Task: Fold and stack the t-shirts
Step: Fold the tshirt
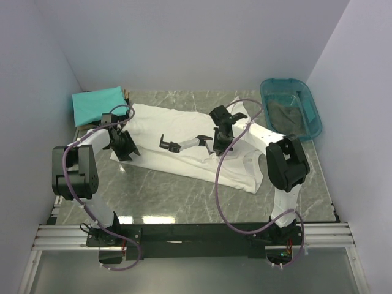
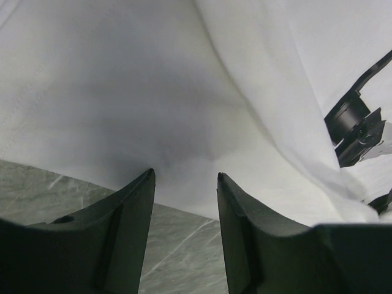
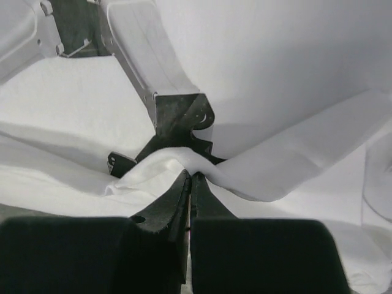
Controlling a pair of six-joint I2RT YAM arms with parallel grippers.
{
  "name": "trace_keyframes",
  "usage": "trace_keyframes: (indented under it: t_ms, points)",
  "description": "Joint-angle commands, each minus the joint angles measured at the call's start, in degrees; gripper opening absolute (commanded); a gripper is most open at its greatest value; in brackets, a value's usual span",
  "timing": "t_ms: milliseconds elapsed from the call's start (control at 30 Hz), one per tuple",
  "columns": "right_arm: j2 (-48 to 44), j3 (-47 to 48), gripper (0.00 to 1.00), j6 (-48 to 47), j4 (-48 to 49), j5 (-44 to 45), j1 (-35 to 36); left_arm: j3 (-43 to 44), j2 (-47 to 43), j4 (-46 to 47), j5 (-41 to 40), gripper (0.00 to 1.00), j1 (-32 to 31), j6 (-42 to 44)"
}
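The white t-shirt (image 1: 165, 125) lies spread across the table, its robot-arm print (image 1: 184, 144) facing up. My left gripper (image 1: 127, 151) is open at the shirt's left near edge. In the left wrist view its fingertips (image 2: 185, 174) straddle the hem of the white cloth (image 2: 153, 92) over bare marble. My right gripper (image 1: 218, 146) is shut on a raised fold of the white shirt (image 3: 165, 162), right beside the print (image 3: 177, 116); in the right wrist view the jaws (image 3: 192, 176) are pinched together. A folded teal t-shirt (image 1: 98, 104) lies at the back left.
A translucent teal tub (image 1: 309, 101) stands at the back right with a dark cloth (image 1: 286, 115) in it. White walls close in the table at the left, back and right. Bare marble (image 1: 177, 193) shows in front of the shirt.
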Motion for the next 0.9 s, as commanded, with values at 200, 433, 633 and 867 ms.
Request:
trace_keyframes:
  t_ms: [200,433,633,867]
  points:
    - [3.0,8.5,0.0,-1.2,-3.5,6.9,-0.6,-1.2,-1.6,0.7,-0.3,0.51,0.1,1.6]
    - [4.8,11.4,0.0,-1.9,-4.8,8.7,-0.7,-2.5,-1.4,0.4,-1.8,0.51,0.1,2.0]
    - [7.4,13.8,0.2,-2.5,-5.5,7.1,-0.7,-2.5,-1.9,0.0,-2.8,0.52,0.2,2.3]
    - [-0.7,9.4,0.62,-1.4,-3.6,5.9,-3.1,-1.8,-1.7,-0.7,-5.2,0.52,0.9,3.5]
